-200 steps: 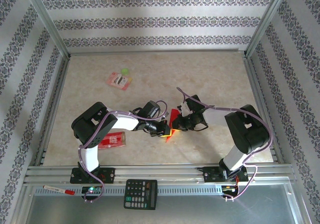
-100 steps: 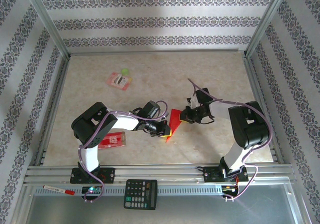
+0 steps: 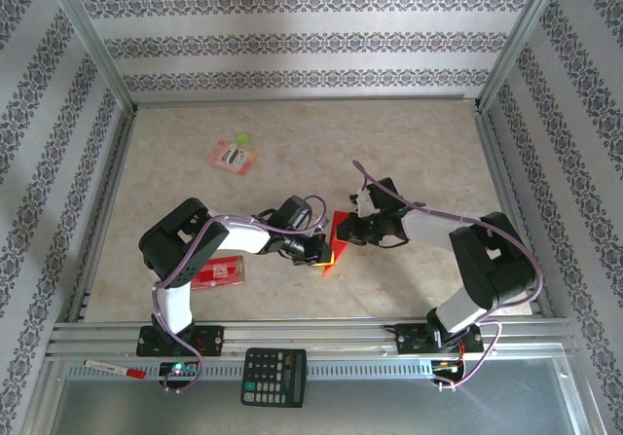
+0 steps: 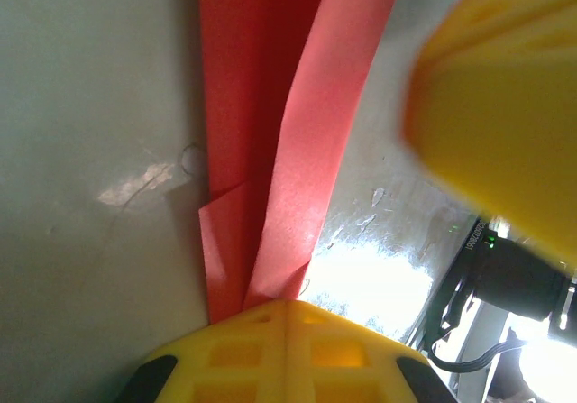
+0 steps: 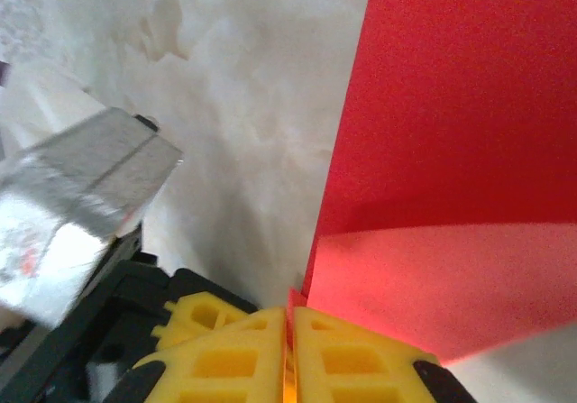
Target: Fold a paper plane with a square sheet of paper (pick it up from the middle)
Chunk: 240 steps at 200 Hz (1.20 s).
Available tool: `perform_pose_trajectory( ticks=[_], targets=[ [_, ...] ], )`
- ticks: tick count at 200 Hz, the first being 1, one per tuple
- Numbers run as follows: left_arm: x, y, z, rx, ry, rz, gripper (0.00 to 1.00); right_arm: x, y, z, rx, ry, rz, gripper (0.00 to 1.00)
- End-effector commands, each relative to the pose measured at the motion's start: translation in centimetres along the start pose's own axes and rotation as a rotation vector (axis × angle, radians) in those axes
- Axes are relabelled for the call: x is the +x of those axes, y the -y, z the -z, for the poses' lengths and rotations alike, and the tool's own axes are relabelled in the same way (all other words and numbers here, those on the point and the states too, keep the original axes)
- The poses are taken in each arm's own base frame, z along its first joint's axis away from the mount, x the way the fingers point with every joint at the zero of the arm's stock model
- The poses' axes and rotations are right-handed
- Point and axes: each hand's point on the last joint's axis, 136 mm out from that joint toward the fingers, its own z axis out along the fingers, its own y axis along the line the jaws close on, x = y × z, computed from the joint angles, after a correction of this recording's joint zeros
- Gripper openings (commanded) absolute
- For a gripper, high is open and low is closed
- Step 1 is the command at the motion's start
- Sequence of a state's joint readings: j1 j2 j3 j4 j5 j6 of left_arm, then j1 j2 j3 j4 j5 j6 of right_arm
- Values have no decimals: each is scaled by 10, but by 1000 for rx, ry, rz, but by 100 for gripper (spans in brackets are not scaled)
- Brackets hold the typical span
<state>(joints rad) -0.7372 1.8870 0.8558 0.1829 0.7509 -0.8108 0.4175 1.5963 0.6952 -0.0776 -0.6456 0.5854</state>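
The paper plane [image 3: 337, 231], plain red, part-folded on the counter [image 3: 292, 153]; left gripper [image 4: 288, 306] pinches an edge, right gripper [image 5: 290, 317] is part open at the paper.

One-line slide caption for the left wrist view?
Left gripper shut on the folded red paper above the pale table.

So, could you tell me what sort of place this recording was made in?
Most likely a robot test cell rather than a home: a marble-look tabletop fenced by an aluminium frame, wallpaper-patterned panels as walls, and two arms bolted to a rail at its near edge.
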Motion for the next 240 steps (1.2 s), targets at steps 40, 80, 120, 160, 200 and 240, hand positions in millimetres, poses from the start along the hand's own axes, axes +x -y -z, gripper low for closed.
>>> perform_pose_trajectory(
  ticks=[40, 80, 120, 160, 200, 240],
  targets=[
    [25, -49, -1, -156, -66, 94, 4, -31, 36, -8, 38, 17, -65, 10],
    [28, -51, 0, -164, -73, 95, 4, -50, 69, 5, 80, 69, -162, 9],
    [22, -41, 2, -145, -65, 81, 5, -50, 74, 4, 78, 59, -185, 9],
    [-1, 4, 12, -43, -11, 38, 13, -40, 84, 1, 105, 46, -201, 9],
    [-21, 53, 25, 58, 42, -27, 18, -39, 84, 2, 107, 41, -194, 9],
    [-31, 62, 10, 82, 21, -39, 11, -37, 85, 1, 113, 35, -193, 9]
  ],
)
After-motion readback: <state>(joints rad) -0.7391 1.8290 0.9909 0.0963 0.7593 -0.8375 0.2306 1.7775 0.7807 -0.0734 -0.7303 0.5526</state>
